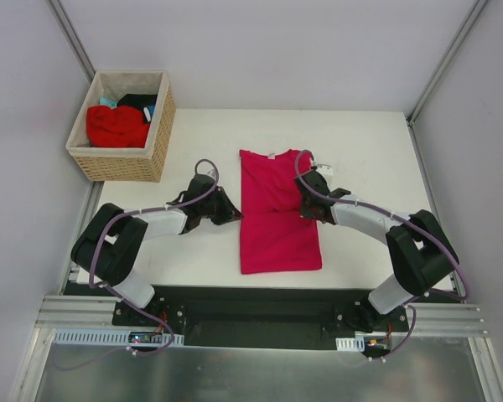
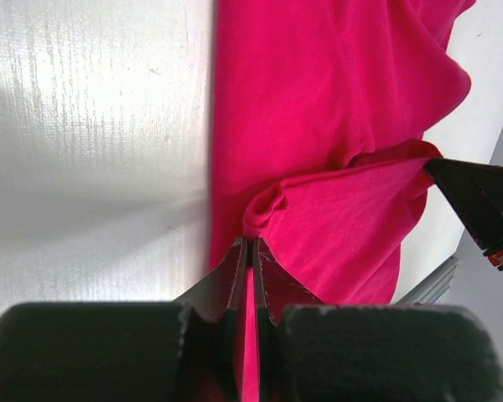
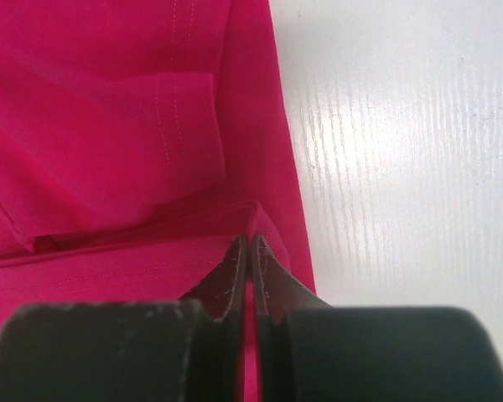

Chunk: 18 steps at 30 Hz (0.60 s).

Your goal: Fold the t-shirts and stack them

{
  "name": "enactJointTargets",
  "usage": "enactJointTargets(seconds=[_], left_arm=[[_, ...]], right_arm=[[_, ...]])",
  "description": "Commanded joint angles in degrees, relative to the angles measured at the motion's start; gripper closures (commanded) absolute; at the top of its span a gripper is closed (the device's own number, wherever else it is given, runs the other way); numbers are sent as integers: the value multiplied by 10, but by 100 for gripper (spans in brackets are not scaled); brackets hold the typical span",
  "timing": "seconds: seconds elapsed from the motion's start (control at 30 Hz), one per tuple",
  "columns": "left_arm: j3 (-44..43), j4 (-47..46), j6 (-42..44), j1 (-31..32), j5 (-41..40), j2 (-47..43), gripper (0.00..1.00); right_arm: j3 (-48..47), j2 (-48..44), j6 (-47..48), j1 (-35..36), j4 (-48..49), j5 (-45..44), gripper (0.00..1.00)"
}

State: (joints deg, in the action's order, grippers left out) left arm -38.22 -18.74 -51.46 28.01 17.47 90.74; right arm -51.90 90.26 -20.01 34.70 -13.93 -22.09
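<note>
From above, the crimson-pink t-shirt [image 1: 277, 222] lies lengthwise in the middle of the table [image 1: 193, 260], collar at the far end and sides tucked in. Your left jaws are on its left edge and your right jaws on the right edge, roughly level with each other. The wicker basket [image 1: 121, 163] with the other t-shirts [image 1: 116, 126] sits well apart at the far left corner. Watch your symmetry here: if one arm rises or travels faster than the other, the fold will probably come out skewed. On the left wrist view, the jaws are pinched tight on a thin ridge of the shirt's edge, with cloth running between them. That's a slim bite, so a sharp pull could let it slip free. I can't tell how many layers you've caught, and if it's only the top one, the lower layer would stay on the table. On the right wrist view, the jaws are clamped on the edge of the cloth too, just beside the tucked-in sleeve [image 3: 184, 126]. That flap lies loose, and a quick swing could throw it open and undo the neat side fold.
</note>
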Motion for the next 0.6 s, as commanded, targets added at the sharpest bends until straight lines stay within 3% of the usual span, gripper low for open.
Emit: enactJointTargets(seconds=[0.0, 0.57], left_arm=[[-14, -3, 10, -6, 0, 17, 100], [-34, -13, 12, -5, 10, 25, 100]], right_arm=[[-6, -18, 6, -2, -4, -16, 99], [-9, -37, 14, -11, -21, -46, 99]])
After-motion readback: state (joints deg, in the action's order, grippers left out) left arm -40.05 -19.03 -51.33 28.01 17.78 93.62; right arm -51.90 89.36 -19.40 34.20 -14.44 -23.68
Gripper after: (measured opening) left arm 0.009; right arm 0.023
